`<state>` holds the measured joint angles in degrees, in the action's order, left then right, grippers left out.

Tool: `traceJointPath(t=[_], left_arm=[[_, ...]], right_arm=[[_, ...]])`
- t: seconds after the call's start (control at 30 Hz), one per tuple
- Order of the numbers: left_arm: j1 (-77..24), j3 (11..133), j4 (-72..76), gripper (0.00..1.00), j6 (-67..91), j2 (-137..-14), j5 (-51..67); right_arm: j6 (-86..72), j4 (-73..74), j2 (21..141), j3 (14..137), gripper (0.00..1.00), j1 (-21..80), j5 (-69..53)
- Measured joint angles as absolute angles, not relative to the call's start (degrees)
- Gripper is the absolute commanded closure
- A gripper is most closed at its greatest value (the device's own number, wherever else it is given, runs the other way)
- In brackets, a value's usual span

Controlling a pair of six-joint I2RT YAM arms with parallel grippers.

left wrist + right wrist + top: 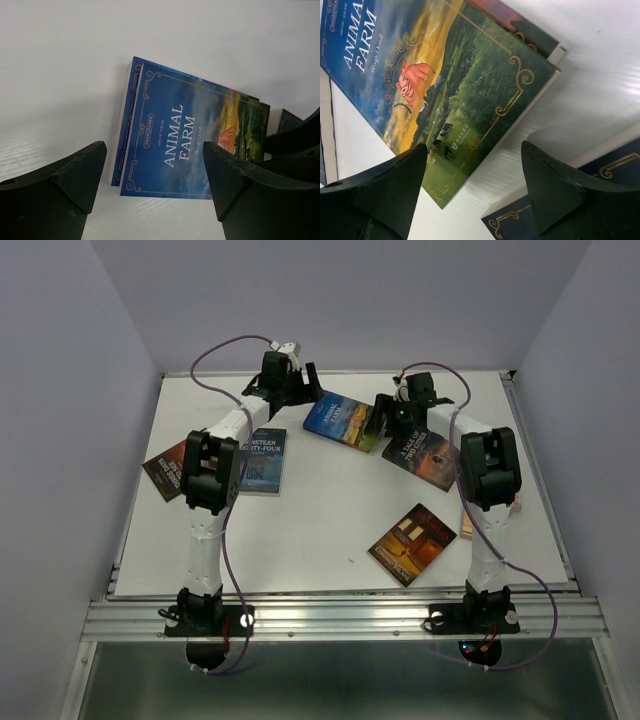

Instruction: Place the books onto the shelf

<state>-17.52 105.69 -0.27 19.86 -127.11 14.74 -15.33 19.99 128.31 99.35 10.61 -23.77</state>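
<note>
Several books lie flat on the white table (pixel 330 510). The blue "Animal Farm" (pixel 340 420) rests on a second blue book (pixel 127 100) at the back centre. My left gripper (pixel 300 390) hovers open just left of it, fingertips (pixel 87 160) short of its near edge (pixel 185 135). Open too, my right gripper (pixel 385 415) hangs over its green corner (pixel 450 85). "Nineteen Eighty-Four" (pixel 265 460) lies under my left arm, "A Tale of Two Cities" (pixel 425 455) beside my right arm, its corner (pixel 510 222) by my right fingers. The shelf is out of view.
A dark orange book (pixel 165 468) lies at the table's left edge. An orange-brown book (pixel 412 543) lies front right, with another book's edge (pixel 467 525) behind my right arm. Grey walls close in the table on three sides.
</note>
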Motion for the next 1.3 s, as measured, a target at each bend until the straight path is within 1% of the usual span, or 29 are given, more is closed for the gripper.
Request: traceJointPath(t=[0.1, 0.3, 0.47, 0.5, 0.57, 0.6, 0.67, 0.73, 0.8, 0.83, 1.1, 1.23, 1.3], left_arm=[[-17.6, 109.1, -2.6, 0.1, 18.5, -130.8, 15.7], [-17.6, 111.5, -5.8, 0.1, 16.6, -134.0, 14.5], [-18.2, 114.2, -7.8, 0.15, 15.4, -136.7, 13.0], [-18.5, 114.4, -8.0, 0.19, 15.1, -137.3, 12.8], [-19.1, 114.4, -8.5, 0.2, 14.8, -138.1, 12.4], [-19.5, 114.4, -8.9, 0.27, 14.8, -138.4, 12.3], [-19.9, 114.4, -8.4, 0.36, 14.9, -138.7, 12.4], [-20.2, 114.4, -8.3, 0.41, 14.8, -138.7, 12.3], [-20.0, 114.2, -7.7, 0.52, 15.2, -138.7, 12.4], [-19.8, 113.6, -7.0, 0.55, 15.5, -138.6, 12.5], [-18.7, 103.8, -0.9, 0.65, 18.2, -133.5, 12.8], [-18.6, 101.0, 0.0, 0.64, 19.4, -131.8, 12.6], [-18.6, 100.2, 0.2, 0.62, 20.0, -131.3, 12.3]], right_arm=[[-17.3, 18.3, 128.3, 98.0, 0.26, 11.4, -23.7], [-21.3, 15.7, 128.3, 96.6, 0.29, 11.7, -23.5], [-23.3, 15.4, 128.3, 96.6, 0.35, 12.1, -22.6], [-23.7, 15.4, 128.3, 96.6, 0.36, 12.1, -22.4], [-24.3, 15.3, 128.3, 96.6, 0.39, 12.1, -22.0], [-24.5, 15.3, 128.3, 96.6, 0.4, 12.1, -22.0], [-24.8, 15.3, 128.3, 96.6, 0.43, 12.1, -22.0], [-25.0, 15.1, 128.7, 96.9, 0.44, 12.1, -22.1], [-25.1, 15.4, 129.8, 98.7, 0.46, 12.1, -22.6], [-25.2, 15.4, 130.3, 99.5, 0.46, 12.0, -22.8], [-23.3, 15.4, 134.9, 106.7, 0.46, 11.4, -24.2], [-22.3, 14.9, 137.3, 110.1, 0.46, 11.2, -25.0], [-22.1, 14.9, 137.9, 111.0, 0.45, 11.2, -25.1]])
